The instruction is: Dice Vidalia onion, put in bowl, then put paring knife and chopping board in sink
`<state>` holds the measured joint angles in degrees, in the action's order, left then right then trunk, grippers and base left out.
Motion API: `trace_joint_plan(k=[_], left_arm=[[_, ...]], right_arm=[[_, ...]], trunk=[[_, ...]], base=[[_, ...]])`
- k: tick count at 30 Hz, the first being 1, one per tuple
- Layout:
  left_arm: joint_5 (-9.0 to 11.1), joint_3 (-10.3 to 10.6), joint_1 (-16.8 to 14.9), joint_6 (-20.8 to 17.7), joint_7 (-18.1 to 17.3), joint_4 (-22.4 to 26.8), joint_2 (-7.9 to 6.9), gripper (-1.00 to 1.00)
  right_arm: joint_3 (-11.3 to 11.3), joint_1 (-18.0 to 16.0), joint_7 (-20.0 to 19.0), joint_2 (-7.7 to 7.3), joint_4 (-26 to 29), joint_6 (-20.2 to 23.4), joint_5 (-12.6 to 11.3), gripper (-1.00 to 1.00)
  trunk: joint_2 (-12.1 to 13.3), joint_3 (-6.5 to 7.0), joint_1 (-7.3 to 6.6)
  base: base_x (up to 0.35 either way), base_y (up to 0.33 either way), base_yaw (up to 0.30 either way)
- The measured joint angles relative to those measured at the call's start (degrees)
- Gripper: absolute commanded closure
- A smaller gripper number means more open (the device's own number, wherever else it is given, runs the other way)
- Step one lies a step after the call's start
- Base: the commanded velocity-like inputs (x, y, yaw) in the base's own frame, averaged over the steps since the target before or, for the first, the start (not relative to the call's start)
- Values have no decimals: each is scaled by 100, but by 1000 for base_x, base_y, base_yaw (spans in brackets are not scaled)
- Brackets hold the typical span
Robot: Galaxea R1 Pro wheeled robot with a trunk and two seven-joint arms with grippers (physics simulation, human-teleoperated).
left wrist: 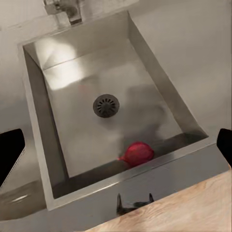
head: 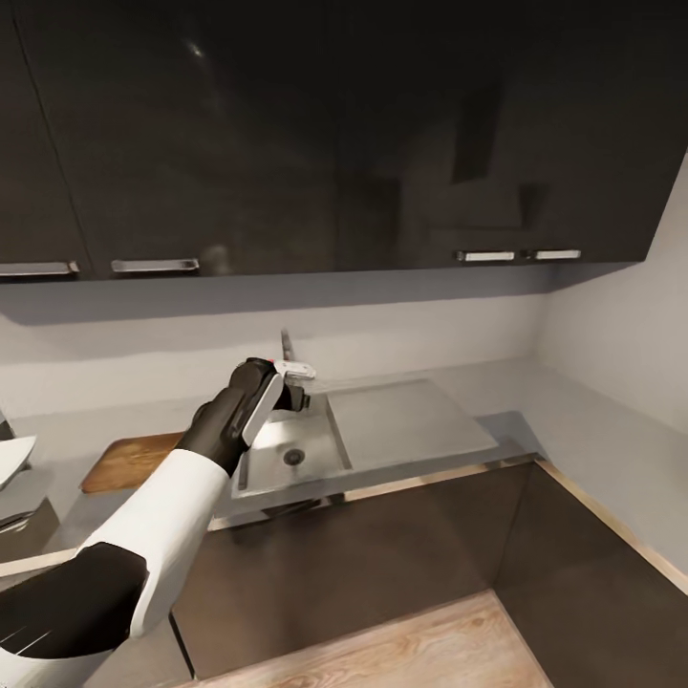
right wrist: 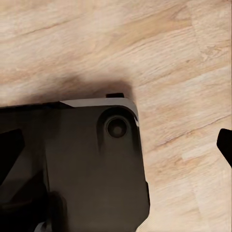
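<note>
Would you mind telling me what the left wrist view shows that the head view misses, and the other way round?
Left wrist view: a red onion lying in the sink against its front wall. Head view: the chopping board on the countertop, the black upper cabinets, and the left end effector over the basin. Both show the sink, its drain and the tap.

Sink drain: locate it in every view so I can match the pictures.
Head view: drain low in the sink basin, left of the drainboard.
Left wrist view: drain mid-basin, apart from the red onion by a wall.
Right wrist view: wood floor and the robot's dark base.
Shared landmark: the chrome tap.
</note>
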<state>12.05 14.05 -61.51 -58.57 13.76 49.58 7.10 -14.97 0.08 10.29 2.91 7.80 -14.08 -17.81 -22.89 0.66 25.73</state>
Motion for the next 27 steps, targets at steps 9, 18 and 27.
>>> trace_joint_plan(k=[9, 18, 27], left_arm=[[8, -393, 0, 8, 0, -285, -43, -100], [11, -414, 0, 9, 1, -562, -35, -100], [9, -384, 2, 11, 4, -1512, 4, -100]], right_arm=[[-1, 0, 7, 2, -5, 7, -4, -100], [0, 0, 9, 0, -9, 7, -5, -100], [0, 0, 7, 0, -14, 4, -5, -100]], trunk=[[1, -1, 1], [2, -64, 4], [7, -141, 2]], base=[[288, 0, 0], [43, 0, 0], [1, 0, 0]])
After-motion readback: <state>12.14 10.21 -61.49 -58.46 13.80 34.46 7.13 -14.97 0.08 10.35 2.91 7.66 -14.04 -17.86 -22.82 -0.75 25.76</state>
